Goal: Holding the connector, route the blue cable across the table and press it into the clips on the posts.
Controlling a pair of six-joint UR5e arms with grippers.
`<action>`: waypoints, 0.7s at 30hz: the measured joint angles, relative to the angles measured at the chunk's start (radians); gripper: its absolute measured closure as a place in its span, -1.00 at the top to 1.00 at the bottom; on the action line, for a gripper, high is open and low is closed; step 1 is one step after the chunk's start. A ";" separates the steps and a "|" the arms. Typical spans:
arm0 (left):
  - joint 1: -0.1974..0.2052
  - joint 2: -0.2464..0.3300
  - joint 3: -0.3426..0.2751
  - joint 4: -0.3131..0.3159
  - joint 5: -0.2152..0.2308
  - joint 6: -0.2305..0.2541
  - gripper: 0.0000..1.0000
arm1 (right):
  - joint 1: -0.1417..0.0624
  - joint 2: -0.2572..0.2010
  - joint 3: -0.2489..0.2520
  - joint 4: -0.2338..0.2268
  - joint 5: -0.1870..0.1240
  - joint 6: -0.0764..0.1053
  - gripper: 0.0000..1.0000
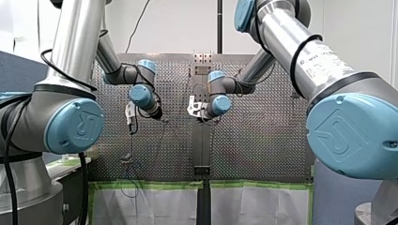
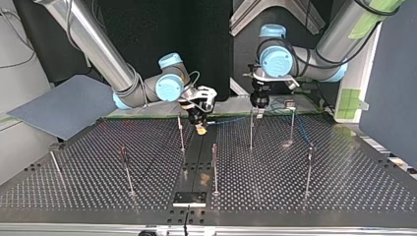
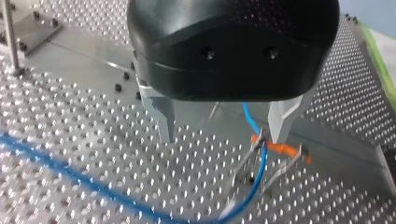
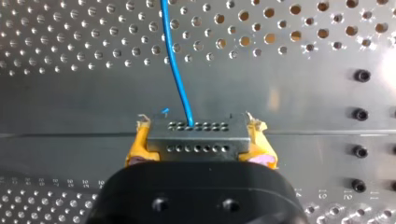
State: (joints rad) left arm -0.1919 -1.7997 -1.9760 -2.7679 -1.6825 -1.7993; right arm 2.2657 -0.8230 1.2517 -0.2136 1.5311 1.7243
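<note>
My right arm's point(image 2: 93, 44) jaws are clenched on the grey connector point(image 4: 196, 137), its yellow pads point(image 4: 136, 151) pressed against the connector's two ends. The connector is held just above the table point(image 4: 303, 102) near its middle seam. The blue cable point(image 4: 176, 65) leaves the connector's face and runs ahead over the perforated table. My left arm's point(image 2: 334, 37) jaws are released, their metal fingers point(image 3: 163, 116) spread wide and low over the table. The cable passes between them close to one finger and crosses an orange clip point(image 3: 280, 148) on a thin post. I cannot tell whether it sits in the clip. Beyond the clip the cable loops down and trails across the table.
</note>
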 joint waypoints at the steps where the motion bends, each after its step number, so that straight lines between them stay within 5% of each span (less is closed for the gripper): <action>1: -0.008 0.000 0.000 0.000 0.001 -0.001 1.00 | 0.000 0.000 0.000 0.001 0.000 0.000 -1.00; 12: -0.054 -0.005 0.000 0.009 0.006 -0.011 1.00 | -0.005 0.000 0.000 -0.002 0.000 0.000 -1.00; 21: -0.089 -0.079 0.054 0.052 -0.010 -0.034 1.00 | -0.012 0.000 0.000 -0.004 -0.001 0.002 -1.00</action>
State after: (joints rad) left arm -0.2809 -1.8792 -1.9218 -2.7159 -1.6925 -1.8337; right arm 2.2539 -0.8230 1.2515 -0.2179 1.5303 1.7260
